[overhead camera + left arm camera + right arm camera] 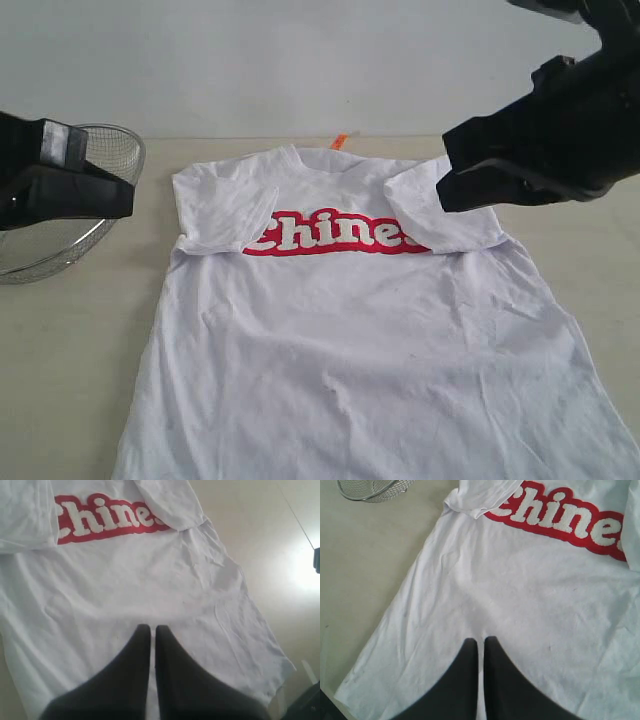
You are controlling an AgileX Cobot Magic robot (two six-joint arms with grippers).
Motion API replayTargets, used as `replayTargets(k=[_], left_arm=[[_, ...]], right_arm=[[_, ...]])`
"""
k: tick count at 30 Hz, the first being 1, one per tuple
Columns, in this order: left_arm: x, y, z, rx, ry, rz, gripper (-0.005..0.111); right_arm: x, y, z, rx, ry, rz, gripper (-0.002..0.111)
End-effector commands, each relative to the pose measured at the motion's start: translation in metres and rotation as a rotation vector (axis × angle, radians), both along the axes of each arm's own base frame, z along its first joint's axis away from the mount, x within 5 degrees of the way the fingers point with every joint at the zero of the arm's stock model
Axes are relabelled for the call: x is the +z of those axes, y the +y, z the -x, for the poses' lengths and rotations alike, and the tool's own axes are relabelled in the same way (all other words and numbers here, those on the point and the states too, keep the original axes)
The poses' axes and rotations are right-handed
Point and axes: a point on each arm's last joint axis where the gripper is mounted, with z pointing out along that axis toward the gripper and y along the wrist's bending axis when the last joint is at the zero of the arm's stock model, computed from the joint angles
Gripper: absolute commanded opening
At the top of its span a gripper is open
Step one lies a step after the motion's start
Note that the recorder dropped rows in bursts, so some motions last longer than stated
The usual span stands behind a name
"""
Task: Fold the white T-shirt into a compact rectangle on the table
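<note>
T-shirt [350, 350] flat on table [70, 380], sleeves [225, 210] folded; L fingers [132, 675], R fingers [507, 680] closed, empty.

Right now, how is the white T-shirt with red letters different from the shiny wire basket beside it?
The white cotton T-shirt with red lettering lies flat and floppy; the silver wire-mesh basket stands up as a round bowl. The T-shirt is solid cloth, while you can see through the basket's mesh. The T-shirt spreads much wider than the basket, which sits by its left sleeve in the exterior view. Both rest on the pale beige table.
</note>
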Motion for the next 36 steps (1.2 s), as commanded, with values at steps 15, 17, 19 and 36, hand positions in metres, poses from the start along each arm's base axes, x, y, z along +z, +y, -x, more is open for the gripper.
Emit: replayTargets(k=[15, 17, 19, 36], left_arm=[[-0.0006, -0.001, -0.0005, -0.005, -0.005, 0.004, 0.004], [-0.0006, -0.001, -0.0005, -0.005, -0.005, 0.004, 0.004], [-0.0006, -0.001, -0.0005, -0.005, -0.005, 0.004, 0.004], [0.0032, -0.0003, -0.0055, 0.041, -0.051, 0.032, 0.004]], right_arm=[[0.0035, -0.0023, -0.0025, -0.022, -0.051, 0.0, 0.0], [0.0039, -0.0025, -0.0032, -0.027, -0.059, -0.001, 0.0], [0.0041, -0.0025, -0.0035, -0.029, -0.062, -0.001, 0.0], [0.0067, -0.0034, -0.0073, -0.051, -0.109, -0.006, 0.0]])
